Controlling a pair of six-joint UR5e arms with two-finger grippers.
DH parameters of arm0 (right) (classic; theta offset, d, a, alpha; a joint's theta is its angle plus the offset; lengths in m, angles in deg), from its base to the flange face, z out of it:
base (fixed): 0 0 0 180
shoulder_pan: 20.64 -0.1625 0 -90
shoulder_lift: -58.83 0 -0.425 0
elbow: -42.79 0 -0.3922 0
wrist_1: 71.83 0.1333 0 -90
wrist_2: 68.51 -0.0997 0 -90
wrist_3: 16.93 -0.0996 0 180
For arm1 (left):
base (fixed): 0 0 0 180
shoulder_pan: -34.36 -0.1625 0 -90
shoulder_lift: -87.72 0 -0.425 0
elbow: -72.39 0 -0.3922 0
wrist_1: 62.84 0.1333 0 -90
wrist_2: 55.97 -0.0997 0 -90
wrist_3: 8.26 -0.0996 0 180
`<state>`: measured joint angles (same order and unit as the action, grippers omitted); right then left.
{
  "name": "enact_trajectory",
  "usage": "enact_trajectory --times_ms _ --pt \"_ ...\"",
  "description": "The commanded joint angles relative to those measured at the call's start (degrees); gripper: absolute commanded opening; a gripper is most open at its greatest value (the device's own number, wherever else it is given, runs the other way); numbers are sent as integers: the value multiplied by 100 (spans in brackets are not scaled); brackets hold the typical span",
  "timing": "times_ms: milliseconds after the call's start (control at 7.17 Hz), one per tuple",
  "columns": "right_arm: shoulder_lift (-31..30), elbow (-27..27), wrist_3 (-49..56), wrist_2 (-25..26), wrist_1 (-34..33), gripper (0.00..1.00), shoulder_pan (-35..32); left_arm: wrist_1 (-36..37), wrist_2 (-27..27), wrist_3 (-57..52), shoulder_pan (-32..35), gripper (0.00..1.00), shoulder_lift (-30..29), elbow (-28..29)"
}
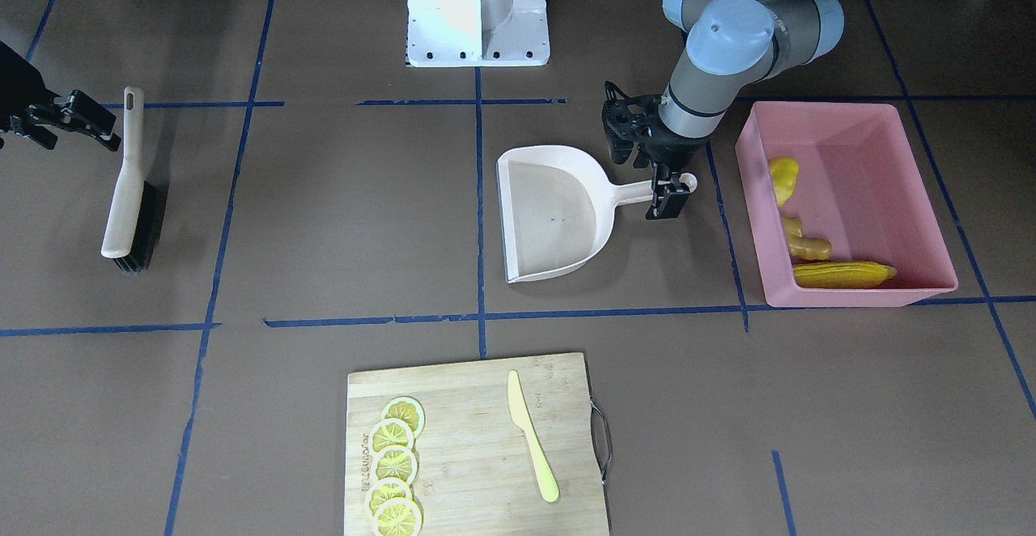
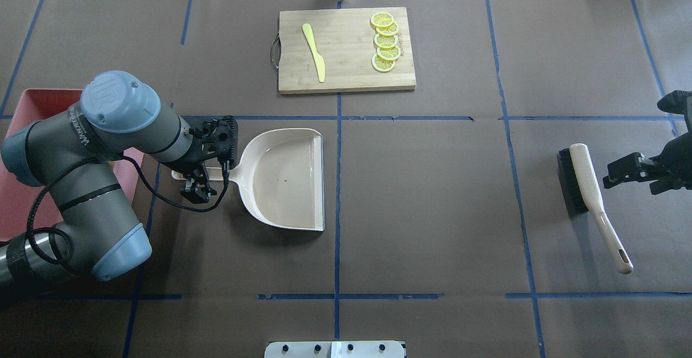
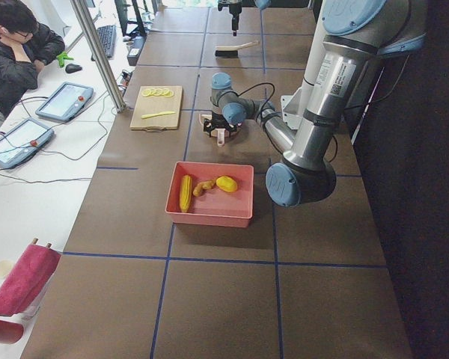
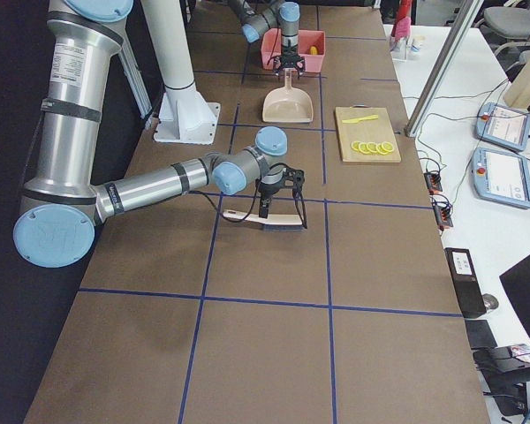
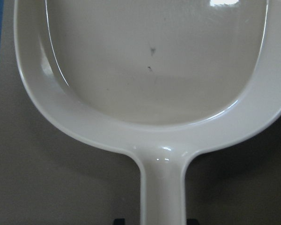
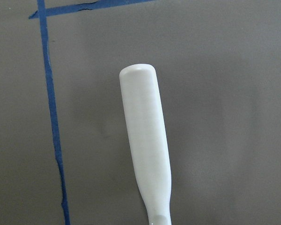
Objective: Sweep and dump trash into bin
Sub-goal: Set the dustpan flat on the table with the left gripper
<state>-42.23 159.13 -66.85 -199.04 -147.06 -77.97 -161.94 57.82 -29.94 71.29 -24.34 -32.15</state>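
Dumping looks done: the corn cob (image 1: 842,274), potato lump (image 1: 783,180) and ginger root (image 1: 805,240) lie in the pink bin (image 1: 919,180) at my far left. My left gripper (image 1: 668,200) straddles the empty dustpan (image 1: 550,220) handle, jaws slightly clear, so next I'd lift away. My right gripper (image 2: 613,173) hangs beside the brush (image 2: 586,185), fully open

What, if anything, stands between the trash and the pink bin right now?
Nothing visible: the corn cob, potato lump and ginger root already lie inside the bin. The dustpan lies empty on the table beside it, the left gripper at its handle.
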Motion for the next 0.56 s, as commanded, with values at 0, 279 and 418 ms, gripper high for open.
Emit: enact_trajectory --times_ms 0,279,418 --pt "7 -6 0 1 0 99 -68 257 -6 380 51 100 35 -468" --pt "7 -6 0 1 0 99 -112 653 -6 1389 305 100 9 -961" --pt "112 -24 9 -16 0 99 -155 820 11 1864 576 100 9 -1015"
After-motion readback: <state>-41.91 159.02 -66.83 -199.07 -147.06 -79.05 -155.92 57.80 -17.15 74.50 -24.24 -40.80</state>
